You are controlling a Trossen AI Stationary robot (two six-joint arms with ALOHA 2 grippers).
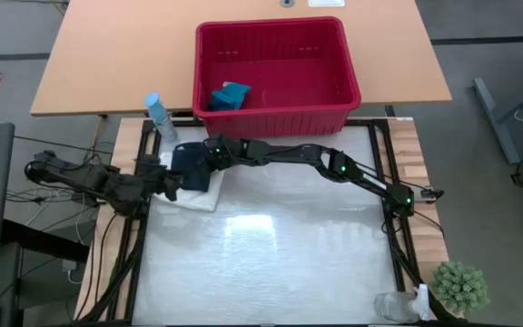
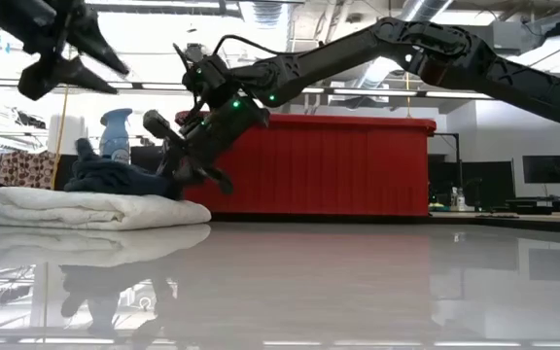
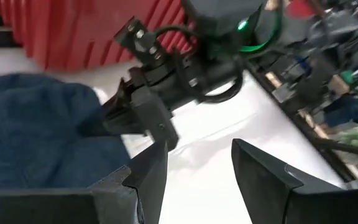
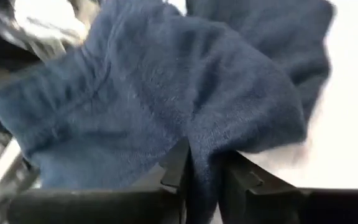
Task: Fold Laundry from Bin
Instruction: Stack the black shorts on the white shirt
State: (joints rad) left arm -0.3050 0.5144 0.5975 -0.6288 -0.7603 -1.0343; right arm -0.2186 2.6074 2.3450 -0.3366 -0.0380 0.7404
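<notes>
Laundry sits in two places, and I take the red bin (image 1: 330, 86) as my landmark; it stands at the far edge of the table (image 1: 271, 272), and inside it, toward its left front corner, lies the small teal-blue cloth (image 1: 230, 95); just in front of the bin's left front corner I see the folded white cloth (image 2: 95, 209) lying flat on the table, and on top of it the dark navy cloth (image 1: 192, 167), rumpled rather than flat; my right arm reaches across in front of the bin to that pile, and the right gripper (image 4: 202, 171) has its fingers (image 4: 244, 177) drawn close together with a fold of the navy cloth pinched between them, the rest of the cloth spreading out over the white one; the left gripper (image 3: 197, 171) hovers off the pile's side away from the bin, raised above the table, its fingers well apart with nothing between them; a pale blue spray bottle (image 1: 159, 115) stands just left of the bin's left front corner.
</notes>
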